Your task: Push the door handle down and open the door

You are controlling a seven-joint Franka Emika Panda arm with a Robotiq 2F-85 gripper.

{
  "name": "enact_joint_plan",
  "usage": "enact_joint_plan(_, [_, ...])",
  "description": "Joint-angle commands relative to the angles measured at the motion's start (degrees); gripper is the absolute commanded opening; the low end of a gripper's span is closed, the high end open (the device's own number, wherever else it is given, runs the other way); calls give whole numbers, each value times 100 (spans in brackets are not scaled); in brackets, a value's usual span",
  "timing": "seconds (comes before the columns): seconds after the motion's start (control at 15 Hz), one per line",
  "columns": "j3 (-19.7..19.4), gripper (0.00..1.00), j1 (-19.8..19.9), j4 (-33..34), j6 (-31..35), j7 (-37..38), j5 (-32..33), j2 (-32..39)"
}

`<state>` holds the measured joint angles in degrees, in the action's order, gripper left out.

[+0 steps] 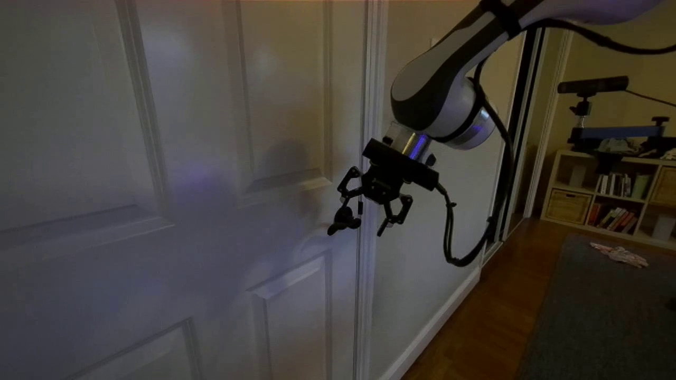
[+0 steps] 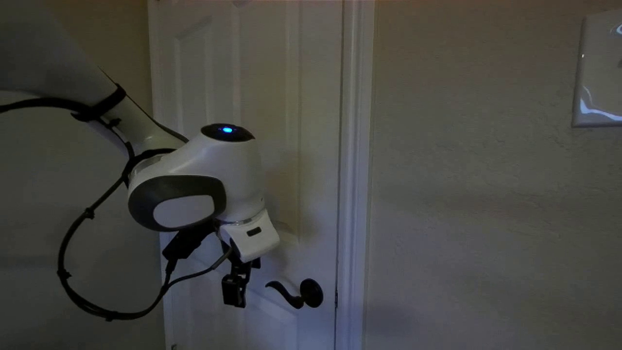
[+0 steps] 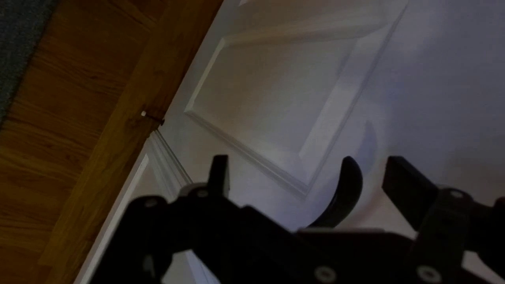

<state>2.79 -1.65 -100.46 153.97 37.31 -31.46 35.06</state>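
My pincer (image 3: 311,179) has its two blunt, black fingers (image 3: 410,193) spread wide apart. The door handle (image 2: 294,301) sits near the edge of the white door (image 1: 206,248), right of my pincer in an exterior view with a gap showing between: a near-black metal lever, curved like an S, on a round rose. In the wrist view its rounded tip shows between my fingers. The door is smooth paint with raised rectangular panels, bevelled at their borders, and it sits closed within its moulded white frame (image 2: 357,170). My arm (image 2: 238,180) is smooth, rounded white casing with dark grey insets and a small blue light (image 2: 227,130); a black cable (image 2: 63,274) loops from it, tied at intervals. The wall (image 2: 461,194) is faintly pebbled and carries a glossy plate (image 2: 600,73), cut off by the edge of view. Below lie grained brown floorboards (image 3: 79,98) and a textured grey rug (image 1: 591,316) with a crumpled, patterned cloth (image 1: 618,255) on it. A pale shelf unit (image 1: 551,184) holds woven baskets (image 1: 566,206) and books (image 1: 615,217), red and white among their spines, any titles too small to read.
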Motion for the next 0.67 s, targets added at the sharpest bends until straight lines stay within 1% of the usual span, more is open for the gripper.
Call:
enact_joint_plan(0.0, [87,100,-81,186,691,317,-340,349])
enact_joint_plan(0.2, [203,100,-92,211,1365,364,-653,589])
enact_joint_plan(0.4, [471,100,4,282,2191,200,-1087,788])
enact_joint_plan(0.6, [731,100,110,348,2836,145,-1244,927])
